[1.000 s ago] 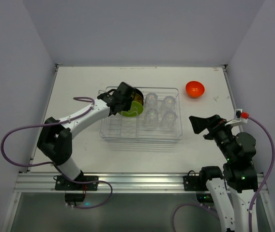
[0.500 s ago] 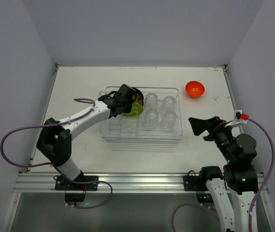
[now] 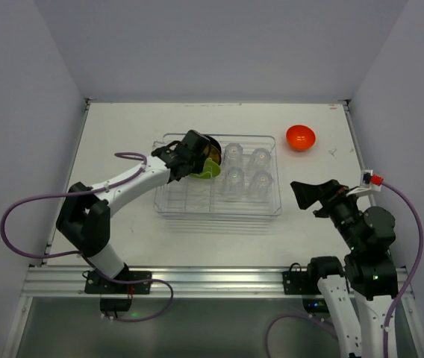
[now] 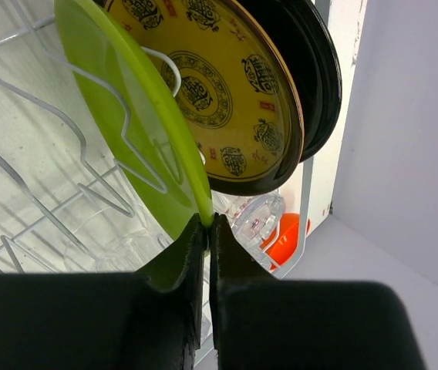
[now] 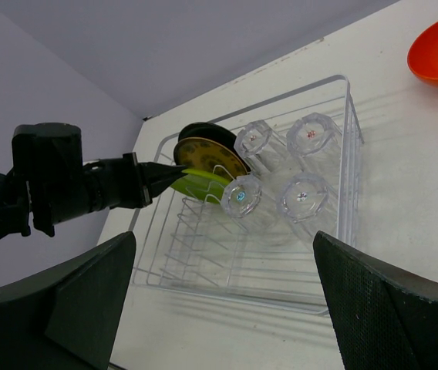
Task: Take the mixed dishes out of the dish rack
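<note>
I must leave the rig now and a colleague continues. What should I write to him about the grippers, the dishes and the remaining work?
Left gripper: shut on the rim of the yellow-green plate, which leans in the dish rack.
Right gripper: open, empty, right of the rack.
Done: the orange-red bowl lies on the table, outside the rack.
Left: the yellow-green plate, the yellow patterned plate and the black plate behind it, and four tumblers, all in the rack.

The clear dish rack [image 3: 197,203] holds a yellow-green plate [image 4: 119,116] standing on edge, a yellow patterned plate just behind it, then a black plate, and four clear tumblers [image 5: 302,194] in its right half; the orange-red bowl [image 3: 300,137] lies outside, well apart
</note>
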